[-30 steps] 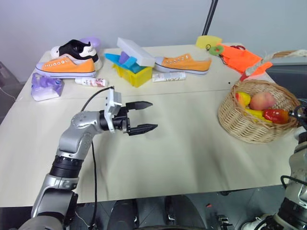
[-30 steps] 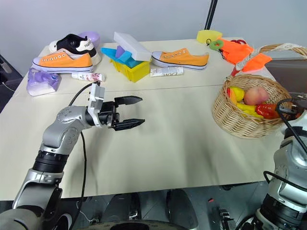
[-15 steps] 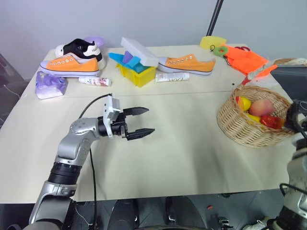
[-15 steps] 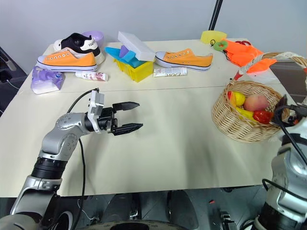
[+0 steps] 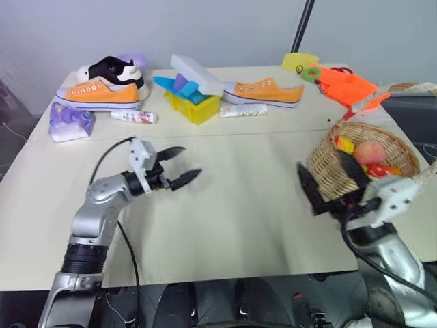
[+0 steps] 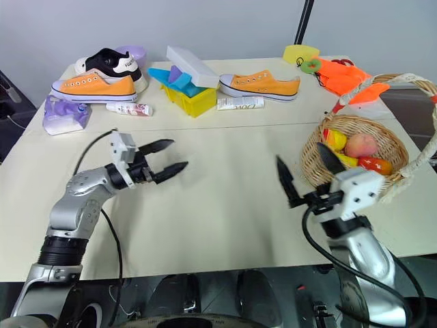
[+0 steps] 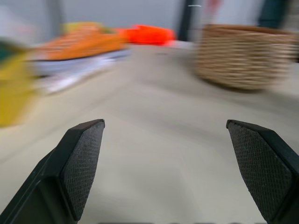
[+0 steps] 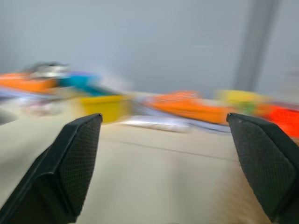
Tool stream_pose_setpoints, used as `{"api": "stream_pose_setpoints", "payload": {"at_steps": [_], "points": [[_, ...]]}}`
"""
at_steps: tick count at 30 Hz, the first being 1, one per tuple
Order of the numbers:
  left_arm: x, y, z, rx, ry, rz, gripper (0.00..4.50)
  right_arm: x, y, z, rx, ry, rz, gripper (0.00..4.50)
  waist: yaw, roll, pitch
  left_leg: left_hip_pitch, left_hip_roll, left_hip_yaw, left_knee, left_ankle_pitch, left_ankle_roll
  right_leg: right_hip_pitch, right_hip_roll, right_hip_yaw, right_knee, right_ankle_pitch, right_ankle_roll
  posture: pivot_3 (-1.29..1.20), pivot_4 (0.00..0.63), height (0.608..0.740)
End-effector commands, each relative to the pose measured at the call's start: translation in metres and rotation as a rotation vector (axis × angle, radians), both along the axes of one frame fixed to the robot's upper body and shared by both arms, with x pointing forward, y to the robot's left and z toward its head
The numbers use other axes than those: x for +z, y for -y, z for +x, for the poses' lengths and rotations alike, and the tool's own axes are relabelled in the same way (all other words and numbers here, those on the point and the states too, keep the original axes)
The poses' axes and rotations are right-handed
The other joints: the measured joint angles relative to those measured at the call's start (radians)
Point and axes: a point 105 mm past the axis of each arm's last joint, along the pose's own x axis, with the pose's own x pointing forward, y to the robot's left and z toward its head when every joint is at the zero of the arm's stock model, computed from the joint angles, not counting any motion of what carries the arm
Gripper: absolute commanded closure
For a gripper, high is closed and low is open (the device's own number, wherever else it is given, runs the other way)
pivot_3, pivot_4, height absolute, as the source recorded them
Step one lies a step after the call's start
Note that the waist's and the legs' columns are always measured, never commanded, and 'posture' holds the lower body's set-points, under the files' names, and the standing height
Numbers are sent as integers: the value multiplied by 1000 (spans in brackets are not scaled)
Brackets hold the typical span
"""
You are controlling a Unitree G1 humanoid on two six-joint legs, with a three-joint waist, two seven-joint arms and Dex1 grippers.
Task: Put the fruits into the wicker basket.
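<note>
A cream table (image 6: 225, 205) stands against a plain grey wall, a black pole (image 6: 304, 20) rising behind it, with orange sneakers (image 6: 259, 84), a yellow bin (image 6: 186, 98) and orange cloth (image 6: 345, 72) along its far edge. The basket (image 6: 355, 133) sits at the right edge, peach (image 6: 362, 145) and lemon (image 6: 336, 139) inside. The left gripper (image 6: 167, 156) hovers spread wide over bare tabletop, and the right gripper (image 6: 304, 171), also wide and empty, is raised just beside the basket.
</note>
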Motion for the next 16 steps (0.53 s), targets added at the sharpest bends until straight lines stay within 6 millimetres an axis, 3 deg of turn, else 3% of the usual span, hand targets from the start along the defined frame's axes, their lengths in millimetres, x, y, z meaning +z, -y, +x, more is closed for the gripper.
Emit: {"api": "stream_pose_setpoints", "payload": {"at_steps": [1,6,10,16], "points": [[4,-47,9,268,82,5,0,-9,-16,18,197,-6,-107,65,-3,-1,0,0,0,0,0,0,0,0,0,0,0,0,0,0,150,740],[12,-76,-1,447,145,3,0,-13,-23,42,332,-23,-184,65,6,-3,1,-1,0,0,-1,0,1,-1,-1,-1,0,2,3,0,150,740],[11,-101,-20,563,147,-3,0,-14,-32,55,408,-17,-199,65,1,-4,1,-1,0,1,-1,-1,2,-1,-2,-2,0,2,3,0,150,740],[11,-112,-37,607,148,38,0,-21,-37,59,461,-35,-196,65,2,-4,1,-1,0,2,-1,-1,1,-1,-3,-2,0,2,3,0,150,740]]}}
